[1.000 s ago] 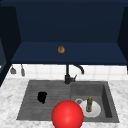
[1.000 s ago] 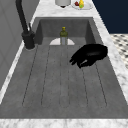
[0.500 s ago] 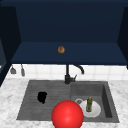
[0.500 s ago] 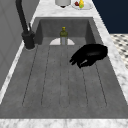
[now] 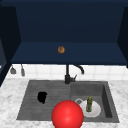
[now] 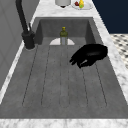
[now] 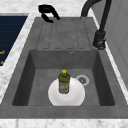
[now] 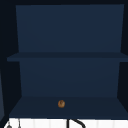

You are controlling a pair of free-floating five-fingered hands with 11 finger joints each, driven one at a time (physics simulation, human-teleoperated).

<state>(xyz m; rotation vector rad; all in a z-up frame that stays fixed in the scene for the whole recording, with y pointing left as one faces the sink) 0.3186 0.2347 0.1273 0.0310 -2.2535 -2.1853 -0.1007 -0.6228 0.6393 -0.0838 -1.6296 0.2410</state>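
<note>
Black against the grey ribbed drainboard [image 5: 55, 90], the left hand [image 5: 42, 97] is seen hovering over the left part of the sink, near its front edge. In the left side view [image 6: 90, 55] its fingers are loosely bent and spread, and nothing is held or pinched, so the hand is taken to be relaxed and empty. Whether the fingertips touch the ribs cannot be told.

The drainboard is the thing closest to the hand. The fingers are pointed across it toward the back of the sink, and a green bottle [image 6: 63, 35] stands upright on a white plate [image 7: 75, 97] down in the basin, well apart from the hand. The drain is seen just beside the plate.

For the hover to be handled well, it is judged that:
- the fingers should be kept loose and clear of the ribs, so that nothing is scraped
- any travel toward the basin should be made above its wall [image 7: 62, 60], since the bottle sits lower than the drainboard
- the tall, narrow bottle should be approached slowly, as it could be tipped easily
- the black faucet [image 5: 67, 75] at the back should be given room

A red ball [image 5: 67, 115] is seen at the front edge, and a small brown thing [image 8: 61, 103] lies on the cabinet shelf
</note>
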